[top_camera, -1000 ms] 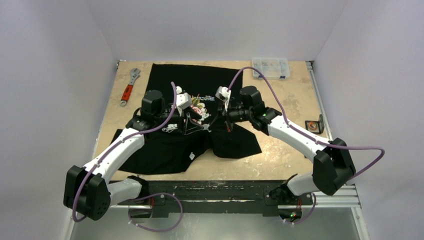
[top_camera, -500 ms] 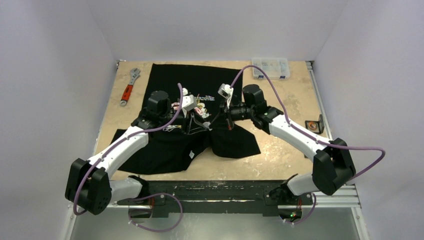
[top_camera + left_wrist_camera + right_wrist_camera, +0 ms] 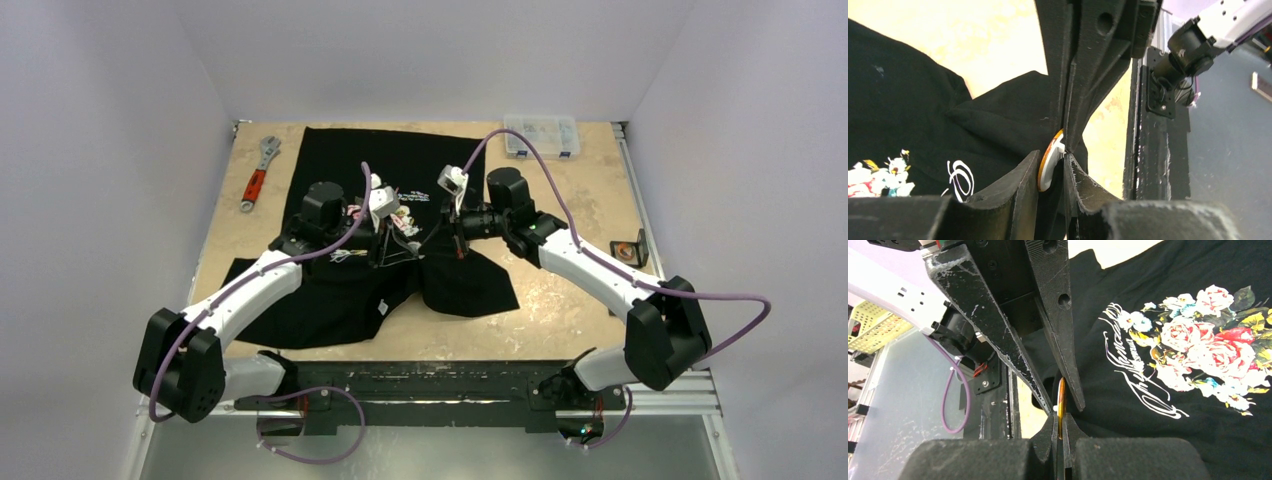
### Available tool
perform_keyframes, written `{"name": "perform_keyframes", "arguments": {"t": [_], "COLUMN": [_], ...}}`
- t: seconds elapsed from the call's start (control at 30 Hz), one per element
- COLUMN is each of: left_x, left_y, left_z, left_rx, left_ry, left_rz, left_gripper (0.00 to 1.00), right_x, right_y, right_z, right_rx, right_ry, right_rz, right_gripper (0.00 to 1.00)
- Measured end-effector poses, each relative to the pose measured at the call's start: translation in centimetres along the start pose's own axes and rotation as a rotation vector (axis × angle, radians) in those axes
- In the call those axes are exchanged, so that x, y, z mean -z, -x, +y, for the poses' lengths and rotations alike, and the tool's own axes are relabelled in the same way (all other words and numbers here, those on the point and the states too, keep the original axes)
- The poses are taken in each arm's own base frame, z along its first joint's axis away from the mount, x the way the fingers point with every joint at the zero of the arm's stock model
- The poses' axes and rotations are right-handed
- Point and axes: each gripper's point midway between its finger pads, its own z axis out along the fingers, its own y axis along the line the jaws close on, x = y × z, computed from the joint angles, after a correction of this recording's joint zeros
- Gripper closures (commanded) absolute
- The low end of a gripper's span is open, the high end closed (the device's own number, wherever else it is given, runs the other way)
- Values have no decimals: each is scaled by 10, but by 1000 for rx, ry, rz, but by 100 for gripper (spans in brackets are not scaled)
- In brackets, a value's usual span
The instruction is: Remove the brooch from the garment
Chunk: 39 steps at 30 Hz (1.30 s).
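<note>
Both pairs of fingers meet at the brooch, a small disc with an orange rim and a white face. It sits on a fold of the black shirt that stands up in a peak at the middle of the top view. The right fingers are pressed together on the disc's edge. In the right wrist view the orange rim stands edge-on and runs down into the slit between them at bottom centre. In the left wrist view they come down from the top of the frame as one closed wedge whose tip meets the disc. The left fingers are a narrow way apart and straddle the disc from the opposite side; one looks to touch the rim, the other stands just off the white face. Around the peak the shirt lies spread over the middle of the table, its rose print and white lettering just beside the fold, its neck label lower down. A red-handled wrench lies at the table's upper left, a clear box at its upper right.
</note>
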Motion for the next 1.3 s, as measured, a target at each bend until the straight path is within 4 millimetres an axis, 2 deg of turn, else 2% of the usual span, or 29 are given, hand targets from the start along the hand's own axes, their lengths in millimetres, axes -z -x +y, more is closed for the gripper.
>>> {"name": "perform_keyframes", "arguments": {"t": [0.33, 0.67, 0.7, 0.77, 0.87, 1.1, 1.3], "left_x": [-5, -8, -8, -8, -8, -2, 16], "left_y": [2, 4, 4, 5, 4, 5, 9], "left_z": [8, 13, 13, 13, 15, 20, 29], "left_rx": [185, 287, 290, 298, 306, 281, 257], "left_ry": [62, 110, 111, 115, 122, 122, 149], "left_rz": [-17, -8, -7, -5, 0, -20, -51], "left_gripper": [88, 85, 84, 69, 54, 41, 31], "right_x": [3, 8, 9, 10, 11, 12, 16], "right_y": [2, 3, 4, 4, 4, 2, -10], "right_z": [-7, -13, -12, -13, -14, -25, -43], "right_rx": [24, 55, 59, 67, 67, 105, 192], "right_ry": [-32, -103, -108, -120, -126, -186, -277], "right_rz": [-10, -28, -32, -38, -40, -26, 15], "right_gripper": [100, 100, 100, 100, 100, 100, 100]}}
